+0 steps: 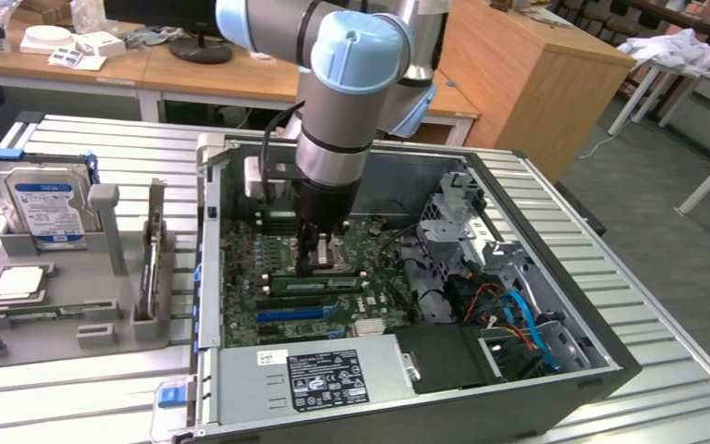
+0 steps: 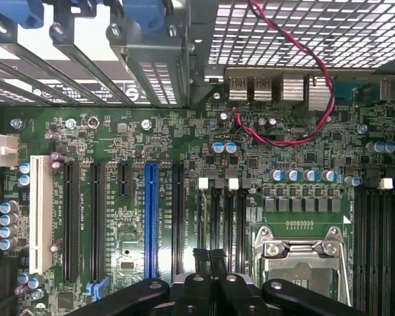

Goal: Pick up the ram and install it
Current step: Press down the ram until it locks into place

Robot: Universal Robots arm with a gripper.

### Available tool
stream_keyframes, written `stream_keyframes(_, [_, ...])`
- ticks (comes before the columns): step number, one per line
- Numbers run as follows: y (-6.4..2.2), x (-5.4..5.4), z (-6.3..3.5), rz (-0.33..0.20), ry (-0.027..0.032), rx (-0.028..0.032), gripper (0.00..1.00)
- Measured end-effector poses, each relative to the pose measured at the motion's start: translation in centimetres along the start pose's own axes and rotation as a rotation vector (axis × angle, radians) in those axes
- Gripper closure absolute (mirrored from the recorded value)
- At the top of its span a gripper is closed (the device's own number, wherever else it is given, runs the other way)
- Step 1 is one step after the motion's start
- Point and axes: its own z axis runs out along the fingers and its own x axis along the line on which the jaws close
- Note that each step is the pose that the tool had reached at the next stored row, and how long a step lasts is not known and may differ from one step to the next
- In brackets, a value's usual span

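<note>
Inside the open computer case point(image 1: 602, 365), the end effector point(image 1: 314, 261) hangs pressed together over the motherboard point(image 2: 184, 164), gripping nothing visible. The ram point(image 1: 154, 242) stands on edge in a memory slot on the motherboard, right under the shut fingers.

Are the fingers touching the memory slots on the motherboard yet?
Cannot tell. The wrist view looks straight down the shut fingers onto the memory slots, hiding any gap. The exterior view shows them low over the motherboard, with the tips unclear.

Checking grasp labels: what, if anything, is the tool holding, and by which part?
Nothing visible: the tool is shut over the green motherboard with nothing between its fingertips.
</note>
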Motion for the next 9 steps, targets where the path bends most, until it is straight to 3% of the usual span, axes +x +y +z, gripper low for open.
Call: stream_keyframes(9, [0.0, 0.01, 0.37, 0.0, -0.0002, -0.0001, 0.89])
